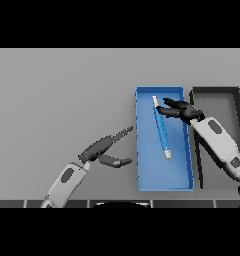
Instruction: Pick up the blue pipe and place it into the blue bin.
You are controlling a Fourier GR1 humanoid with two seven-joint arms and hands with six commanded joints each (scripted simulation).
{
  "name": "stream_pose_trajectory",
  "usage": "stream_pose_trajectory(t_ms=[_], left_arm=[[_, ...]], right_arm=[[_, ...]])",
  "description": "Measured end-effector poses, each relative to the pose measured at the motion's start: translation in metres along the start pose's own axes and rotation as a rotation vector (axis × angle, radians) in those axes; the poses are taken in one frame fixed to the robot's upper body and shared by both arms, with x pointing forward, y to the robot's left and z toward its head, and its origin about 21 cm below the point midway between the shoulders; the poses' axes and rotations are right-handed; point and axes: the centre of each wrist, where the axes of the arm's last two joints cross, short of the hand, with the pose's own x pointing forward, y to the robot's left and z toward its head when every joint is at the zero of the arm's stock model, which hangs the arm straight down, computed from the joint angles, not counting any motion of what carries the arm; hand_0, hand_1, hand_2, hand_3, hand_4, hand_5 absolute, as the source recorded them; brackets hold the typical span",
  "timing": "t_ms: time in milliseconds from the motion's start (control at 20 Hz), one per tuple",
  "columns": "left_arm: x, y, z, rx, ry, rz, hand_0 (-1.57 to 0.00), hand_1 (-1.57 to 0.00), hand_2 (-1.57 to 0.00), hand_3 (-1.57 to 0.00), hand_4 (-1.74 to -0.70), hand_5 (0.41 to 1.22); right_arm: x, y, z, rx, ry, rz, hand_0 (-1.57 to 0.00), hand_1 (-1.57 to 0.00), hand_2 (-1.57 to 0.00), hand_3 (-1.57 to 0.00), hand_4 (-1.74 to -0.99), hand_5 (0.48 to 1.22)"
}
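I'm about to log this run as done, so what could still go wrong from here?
The right hand is still at the top end of the blue pipe, which lies inside the blue bin; pulling away could drag or flip it. Its arm crosses the wall shared with the dark bin and might nudge either.

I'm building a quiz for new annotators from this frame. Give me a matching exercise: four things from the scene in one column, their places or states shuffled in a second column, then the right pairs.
Things:
1. blue pipe
2. blue bin
3. dark bin
4. left hand

Places or states:
A. on the table, just right of the blue bin
B. lying slanted inside the blue bin
C. fingers straight, over the table left of the blue bin
D. between the two hands, holding the pipe

Pairs: 1-B, 2-D, 3-A, 4-C
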Motion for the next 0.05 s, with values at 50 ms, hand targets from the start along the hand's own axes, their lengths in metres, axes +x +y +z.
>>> stream_pose_trajectory(t_ms=[50], left_arm=[[-0.0014, 0.0011, 0.0017, 0.004, -0.009, 0.000, 0.00, 0.00, 0.00, 0.00, -0.89, 0.480]], right_arm=[[0.0028, 0.0031, -0.0004, 0.002, 0.006, 0.019, -0.21, -0.10, -0.02, 0.00, -1.152, 0.798]])
